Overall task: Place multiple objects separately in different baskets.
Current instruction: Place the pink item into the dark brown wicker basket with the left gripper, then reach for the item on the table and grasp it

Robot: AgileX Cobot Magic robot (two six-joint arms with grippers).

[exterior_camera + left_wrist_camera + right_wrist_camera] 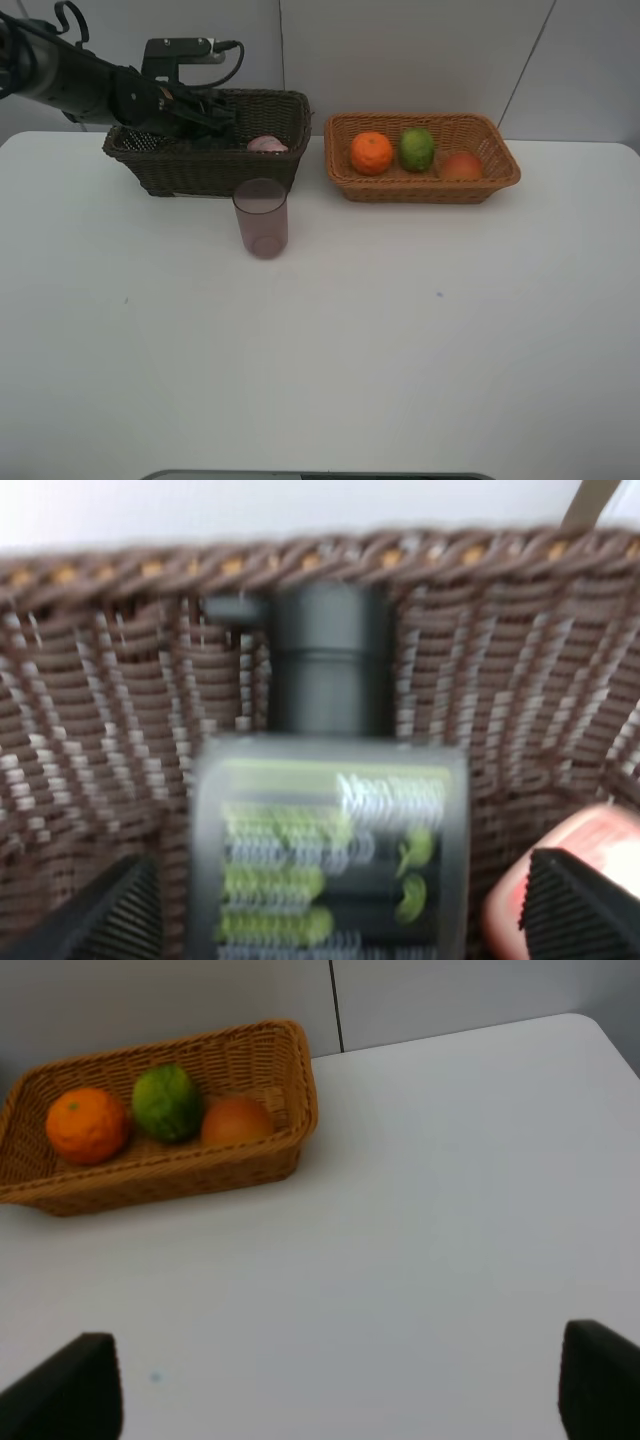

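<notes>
Dark green flat labelled flask [330,850] is lowered into the deep dark brown wicker basket [215,170] between the left gripper [335,905] fingers, which are spread apart; bottles are sorted there.

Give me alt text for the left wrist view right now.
A dark green flask with a green-lettered label and dark cap lies inside the dark brown wicker basket, between the spread fingers of the left hand. A pink bottle shows at the frame's edge beside it. The image is blurred, so contact is unclear.
</notes>
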